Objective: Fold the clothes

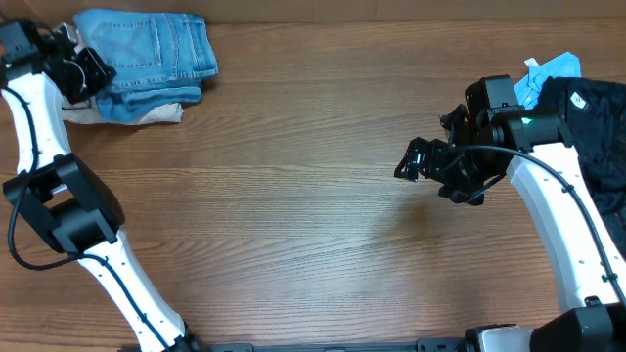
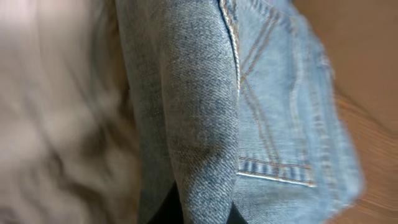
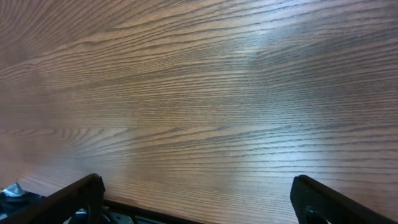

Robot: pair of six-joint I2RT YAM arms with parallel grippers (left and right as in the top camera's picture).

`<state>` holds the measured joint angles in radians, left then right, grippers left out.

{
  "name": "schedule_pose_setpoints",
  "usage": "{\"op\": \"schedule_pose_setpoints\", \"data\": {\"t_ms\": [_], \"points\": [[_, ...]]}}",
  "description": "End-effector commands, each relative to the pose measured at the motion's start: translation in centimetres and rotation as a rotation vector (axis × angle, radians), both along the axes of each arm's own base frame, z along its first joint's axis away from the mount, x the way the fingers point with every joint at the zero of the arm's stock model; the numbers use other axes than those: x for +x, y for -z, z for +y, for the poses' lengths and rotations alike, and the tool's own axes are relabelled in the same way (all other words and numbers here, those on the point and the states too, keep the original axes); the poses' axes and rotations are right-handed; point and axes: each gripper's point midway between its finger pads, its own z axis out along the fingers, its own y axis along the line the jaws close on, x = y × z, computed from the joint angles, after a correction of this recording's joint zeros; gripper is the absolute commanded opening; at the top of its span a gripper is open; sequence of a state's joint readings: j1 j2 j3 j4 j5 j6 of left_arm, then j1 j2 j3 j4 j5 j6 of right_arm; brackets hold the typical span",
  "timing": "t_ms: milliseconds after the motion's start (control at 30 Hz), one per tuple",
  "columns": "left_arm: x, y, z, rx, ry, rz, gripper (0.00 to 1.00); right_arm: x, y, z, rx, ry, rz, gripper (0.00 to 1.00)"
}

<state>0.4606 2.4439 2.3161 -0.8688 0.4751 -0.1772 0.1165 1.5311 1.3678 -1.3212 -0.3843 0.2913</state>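
So the jeans point(image 1: 147, 44) are sitting as a folded bundle in the far left corner of the wooden surface point(image 1: 293, 196). They're light-blue denim with paler faded bits, and they're lying on top of some cream-beige cloth point(image 1: 147, 114) that pokes out along their near edge.

The left gripper point(image 1: 88, 70) is right at the jeans' left edge. In the left wrist view it's pinched together on a thick fold of denim, and you can just see the dark fingertips point(image 2: 165, 211) either side of the fold at the bottom. A stitched pocket seam runs just to the right of that fold, and the beige fabric is blurry off to the left of it.

The right gripper point(image 1: 411, 161) is well away from the jeans, out over bare wood on the right half of the surface. Its fingers point(image 3: 74, 196) are spread wide apart with nothing between them. Further right from the jeans, at the opposite edge, there's a heap of black garments point(image 1: 597, 117) with a small bright-blue cloth point(image 1: 553, 68) touching its far side.
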Motion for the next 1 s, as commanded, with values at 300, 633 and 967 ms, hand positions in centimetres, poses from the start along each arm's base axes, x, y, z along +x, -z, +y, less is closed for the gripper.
{"op": "schedule_pose_setpoints", "data": {"t_ms": [300,633,967], "points": [[0.8,-7.4,1.3,0.169,0.036,-0.118,0.04,0.5,-0.6,-0.3,-0.008,0.004,-0.025,1.00],[0.6,-5.8,4.5,0.377,0.023,-0.056,0.04,0.4,-0.5,-0.3,-0.008,0.004,-0.020,1.00],[2.2,-1.7,7.4,0.487,-0.009,-0.025,0.07,-0.5,-0.4,-0.4,-0.012,0.004,0.015,1.00]]}}
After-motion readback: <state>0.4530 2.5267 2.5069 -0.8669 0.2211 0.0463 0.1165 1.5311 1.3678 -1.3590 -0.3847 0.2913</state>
